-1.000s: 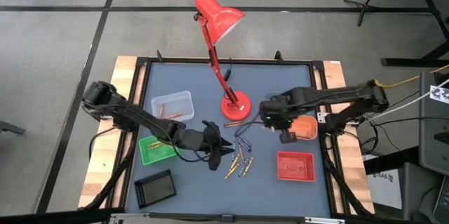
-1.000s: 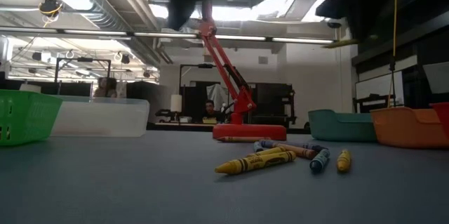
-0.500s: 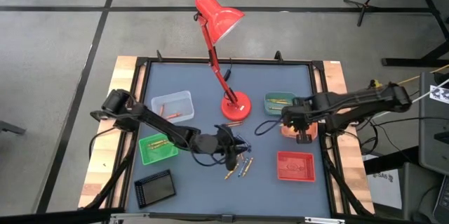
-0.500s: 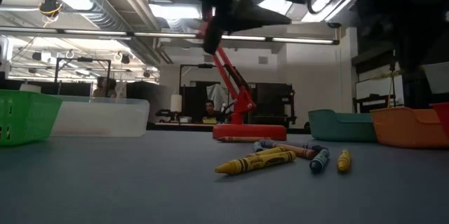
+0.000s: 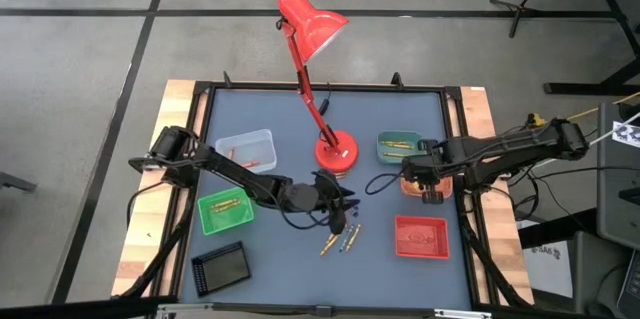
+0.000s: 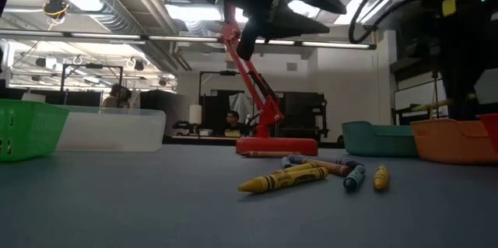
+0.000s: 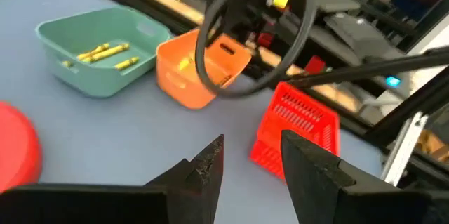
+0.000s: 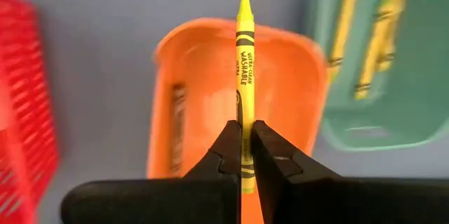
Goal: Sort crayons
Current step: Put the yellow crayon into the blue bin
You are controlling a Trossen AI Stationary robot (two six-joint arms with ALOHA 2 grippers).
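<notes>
Several loose crayons [image 5: 343,237] lie on the blue-grey table, also in the low view [image 6: 311,175]. My left gripper [image 5: 345,207] hovers open just above and beyond them; in the left wrist view nothing is between its fingers [image 7: 252,147]. My right gripper [image 5: 432,189] hangs over the orange tray [image 8: 196,83] at the right, shut on a yellow crayon [image 8: 244,55]. The orange tray holds an orange crayon [image 8: 177,122]. The teal tray [image 5: 398,145] beside it holds yellow crayons [image 8: 382,31]. My right gripper pinches the yellow crayon near its blunt end [image 8: 245,115] between its two fingers. The fingers point down from above and the crayon lies about level across them. Its pointed tip [image 8: 243,1] sticks out sideways over the orange tray, clear of it.
A red desk lamp stands on its round base [image 5: 335,152] at the table's far middle. A clear tray [image 5: 246,150] and a green basket [image 5: 225,210] sit at the left, a black tray [image 5: 220,267] at the near left and a red basket [image 5: 421,236] at the near right.
My left gripper has moved toward the table's right edge and sunk a little over the loose crayons, staying open. My right gripper has swung toward the right edge and come down over the orange tray, uncovering the teal tray, and has stayed shut.
</notes>
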